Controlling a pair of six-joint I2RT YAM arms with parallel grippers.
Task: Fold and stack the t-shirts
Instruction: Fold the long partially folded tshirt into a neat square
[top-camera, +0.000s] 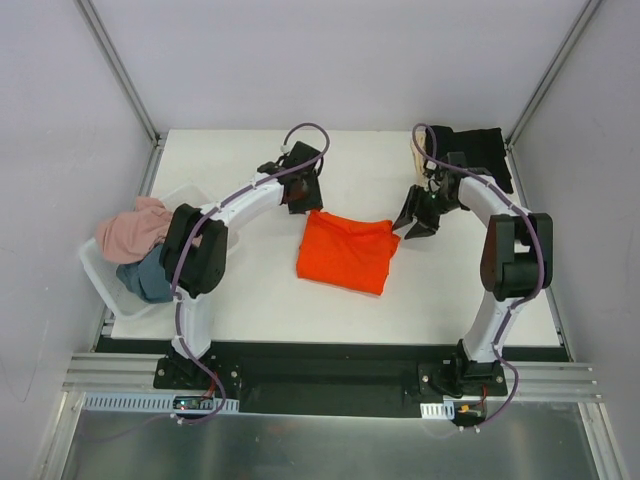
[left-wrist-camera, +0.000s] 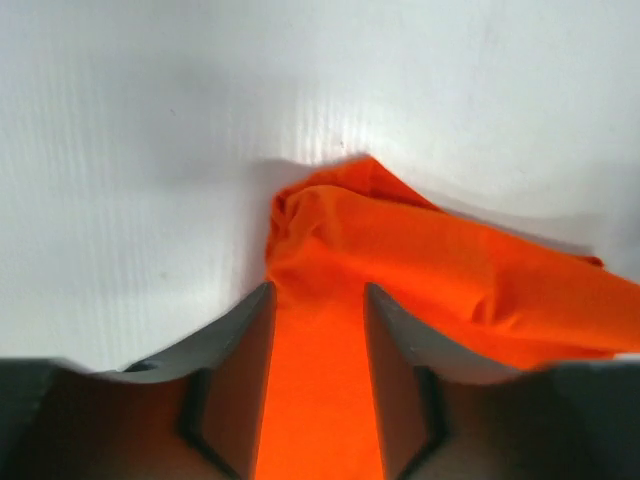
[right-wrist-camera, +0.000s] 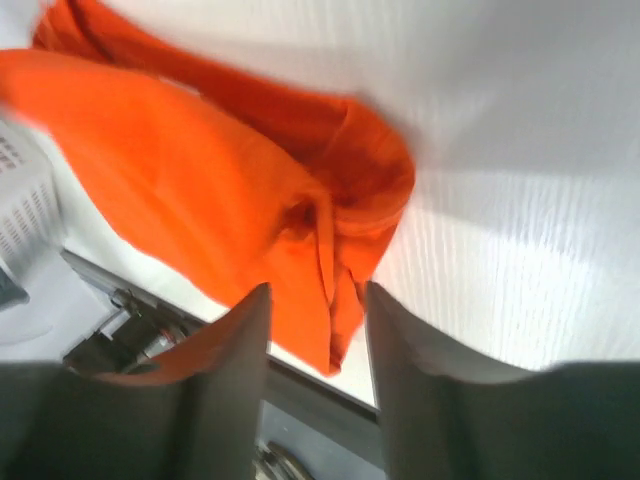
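Dark fingers of the left gripper (left-wrist-camera: 318, 290) fill the wrist view's lower edge, jaws apart over a bunched corner of the orange-red t-shirt (top-camera: 345, 250), which lies folded mid-way across the bench (top-camera: 260, 290). The right gripper (right-wrist-camera: 317, 290) holds its jaws apart above another corner; that view is blurred. Arms partly hide the black t-shirt (top-camera: 480, 150) at the far right corner, and the pink t-shirt (top-camera: 135, 225) and grey-blue t-shirt (top-camera: 148, 278) heaped in the white tub (top-camera: 100, 275).

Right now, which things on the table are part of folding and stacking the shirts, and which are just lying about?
Part of the job:
orange shirt, mid-table
black shirt, far right corner
cream shirt, showing beside the black one
pink shirt and grey-blue shirt, heaped in the tub

Just lying about:
white tub, left edge
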